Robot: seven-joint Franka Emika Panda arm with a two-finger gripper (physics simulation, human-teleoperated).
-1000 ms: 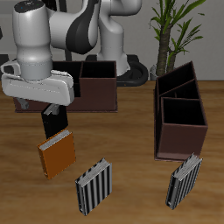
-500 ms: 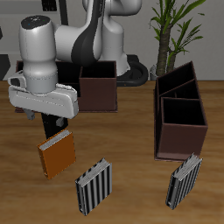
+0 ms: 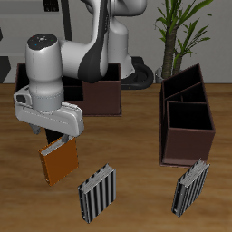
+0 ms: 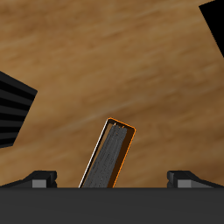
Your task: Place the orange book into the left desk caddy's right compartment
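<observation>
The orange book [image 3: 60, 162] is a thin, bright hardcover with a grey, grainy page edge, standing on the wood-grain worktop [image 3: 136, 181] on the left in the outside view. The fingers [image 4: 112, 179] are spread apart and empty, one tip on each side of the book's top edge, not touching it. Two ribbed grey-and-black striped books [image 3: 97, 192] stand nearby. Since a second ago the arm has come lower over the book, which has not moved.
</observation>
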